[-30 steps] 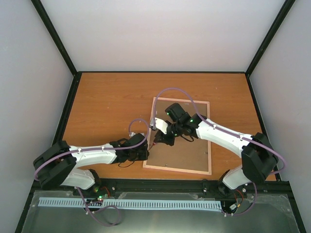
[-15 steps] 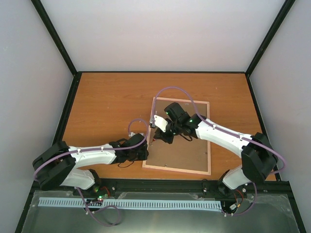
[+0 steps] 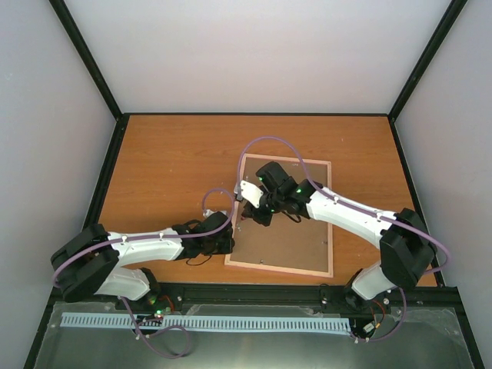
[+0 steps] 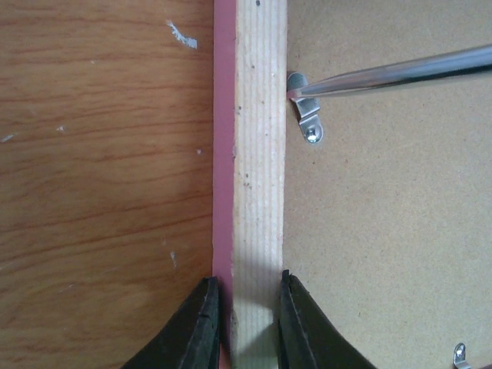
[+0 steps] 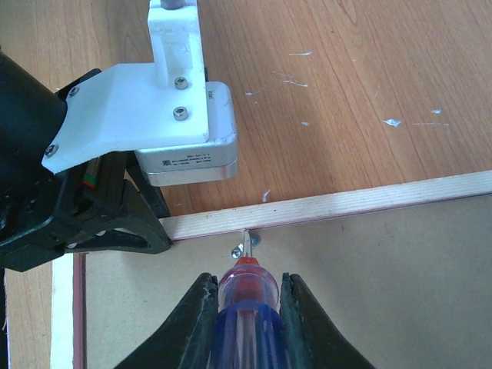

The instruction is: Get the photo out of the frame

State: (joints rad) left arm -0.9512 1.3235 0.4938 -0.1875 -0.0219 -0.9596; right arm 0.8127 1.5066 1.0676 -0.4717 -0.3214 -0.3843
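The pink frame [image 3: 292, 240] lies face down on the table with its brown board back up. The photo is hidden under the board. My left gripper [image 3: 228, 240] is shut on the frame's left rail [image 4: 260, 192], one finger on each side of it [image 4: 247, 307]. My right gripper [image 3: 258, 214] is shut on the screwdriver [image 5: 247, 311], which has a blue and red handle. Its metal shaft [image 4: 400, 73] reaches across the board, and its tip touches a small metal tab clip [image 4: 307, 119] beside the left rail. The clip also shows in the right wrist view [image 5: 244, 246].
A second metal clip [image 4: 460, 355] sits on the board further along. The left arm's wrist [image 5: 146, 115] is close in front of the right gripper. Bare wooden table [image 3: 169, 161] lies left of and behind the frame, with black cage posts at the edges.
My right gripper has shifted a little left and toward the back with the screwdriver, closing on the frame's left rail. The left gripper has kept its hold.
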